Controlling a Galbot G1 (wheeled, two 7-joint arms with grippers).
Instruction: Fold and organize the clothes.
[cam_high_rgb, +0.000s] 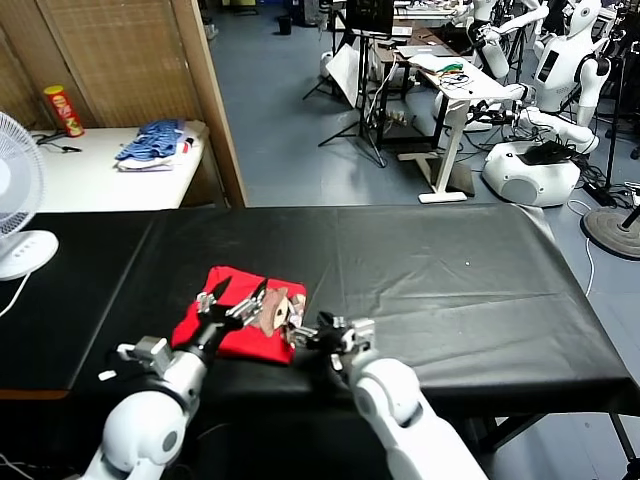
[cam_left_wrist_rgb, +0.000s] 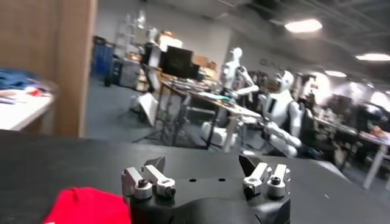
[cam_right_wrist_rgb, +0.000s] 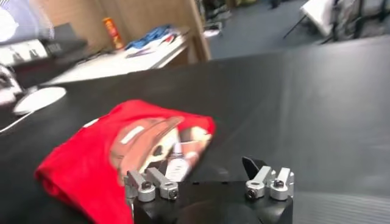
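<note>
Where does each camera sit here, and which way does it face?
Head view: on the head, looking down at the black-covered table; both arms, left gripper and right gripper at the folded bright red cotton T-shirt.
Left wrist view: faces across the table into the lab; open fingers.
Right wrist view: faces the T-shirt's graphic; open fingers.
All share the T-shirt.

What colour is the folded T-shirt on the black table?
Bright red, with a tan-and-white print on top; the T-shirt shows best in the right wrist view.

Grey floor (cam_high_rgb: 290, 120), wooden partition (cam_high_rgb: 205, 90), white side table (cam_high_rgb: 100, 170), desks (cam_high_rgb: 455, 80) behind, ceiling lights (cam_left_wrist_rgb: 303, 25) on
</note>
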